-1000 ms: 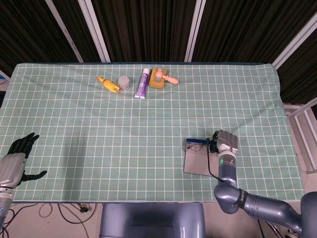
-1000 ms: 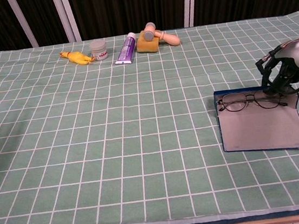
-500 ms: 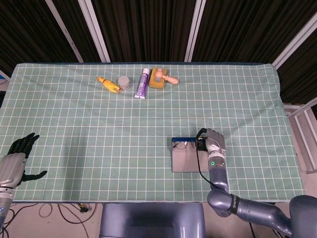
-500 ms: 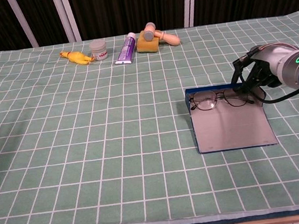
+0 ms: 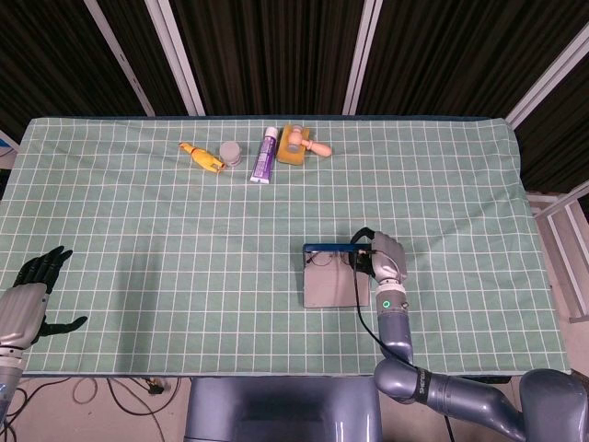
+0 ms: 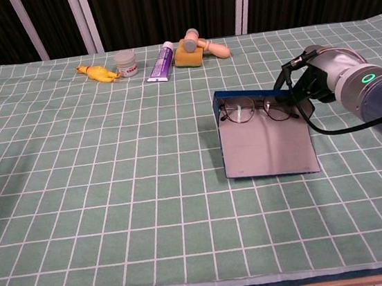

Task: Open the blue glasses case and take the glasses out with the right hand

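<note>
The right hand (image 6: 306, 85) grips the open blue glasses case (image 6: 267, 149) at its right rim, glasses (image 6: 257, 112) inside, mid-table (image 6: 114, 194); the left hand (image 5: 32, 285) hangs spread, holding nothing, over the table's left end.

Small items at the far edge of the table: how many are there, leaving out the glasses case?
5, in a row left to right: a yellow toy, a small jar, a purple tube, and a wooden mallet on a yellow block. None looks hidden.

A worktop (image 5: 138, 221) under green checked cloth carries, near the top centre, a yellow toy (image 5: 201, 157), a small jar (image 5: 231, 152), a purple tube (image 5: 265, 156) and a wooden mallet on a block (image 5: 300, 145). The open blue glasses case (image 5: 333, 276) lies lower right of centre.
</note>
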You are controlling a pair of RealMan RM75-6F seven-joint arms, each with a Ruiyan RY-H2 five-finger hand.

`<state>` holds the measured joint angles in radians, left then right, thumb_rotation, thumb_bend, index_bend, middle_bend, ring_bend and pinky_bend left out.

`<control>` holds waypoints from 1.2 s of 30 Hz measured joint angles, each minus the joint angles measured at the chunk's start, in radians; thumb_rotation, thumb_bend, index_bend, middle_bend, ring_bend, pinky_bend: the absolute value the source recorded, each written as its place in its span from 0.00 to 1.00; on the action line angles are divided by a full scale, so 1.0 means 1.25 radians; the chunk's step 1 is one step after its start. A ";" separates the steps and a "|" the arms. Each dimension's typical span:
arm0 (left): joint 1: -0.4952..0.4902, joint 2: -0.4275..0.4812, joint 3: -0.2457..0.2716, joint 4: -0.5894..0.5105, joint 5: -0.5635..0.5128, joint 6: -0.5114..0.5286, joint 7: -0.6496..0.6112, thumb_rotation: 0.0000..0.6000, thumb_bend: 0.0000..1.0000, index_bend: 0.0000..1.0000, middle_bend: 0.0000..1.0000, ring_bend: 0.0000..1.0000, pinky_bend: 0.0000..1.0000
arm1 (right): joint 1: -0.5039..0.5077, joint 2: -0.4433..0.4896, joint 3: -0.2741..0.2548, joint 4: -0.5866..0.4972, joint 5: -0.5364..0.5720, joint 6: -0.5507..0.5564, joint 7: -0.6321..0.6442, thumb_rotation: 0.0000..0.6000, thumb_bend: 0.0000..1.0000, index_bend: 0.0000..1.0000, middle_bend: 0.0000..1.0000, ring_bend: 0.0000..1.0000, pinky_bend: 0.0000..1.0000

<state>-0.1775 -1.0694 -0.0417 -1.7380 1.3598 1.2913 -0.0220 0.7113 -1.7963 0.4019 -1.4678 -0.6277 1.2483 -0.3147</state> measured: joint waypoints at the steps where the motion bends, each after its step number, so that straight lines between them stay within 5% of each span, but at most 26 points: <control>1: 0.000 0.000 0.000 0.000 0.000 -0.001 0.000 1.00 0.00 0.00 0.00 0.00 0.00 | -0.002 -0.006 -0.001 0.007 -0.015 0.002 0.013 1.00 0.51 0.57 0.94 1.00 1.00; 22: 0.000 0.001 0.000 -0.001 0.001 -0.001 -0.005 1.00 0.00 0.00 0.00 0.00 0.00 | -0.048 -0.131 -0.080 0.248 -0.319 0.079 0.170 1.00 0.51 0.57 0.94 1.00 1.00; 36: -0.001 0.002 -0.001 -0.002 -0.003 -0.005 -0.007 1.00 0.00 0.00 0.00 0.00 0.00 | -0.051 -0.165 -0.048 0.306 -0.356 0.060 0.175 1.00 0.51 0.57 0.94 1.00 1.00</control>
<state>-0.1791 -1.0668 -0.0427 -1.7401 1.3558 1.2857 -0.0309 0.6474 -2.0020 0.3424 -1.0856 -1.0731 1.3236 -0.0962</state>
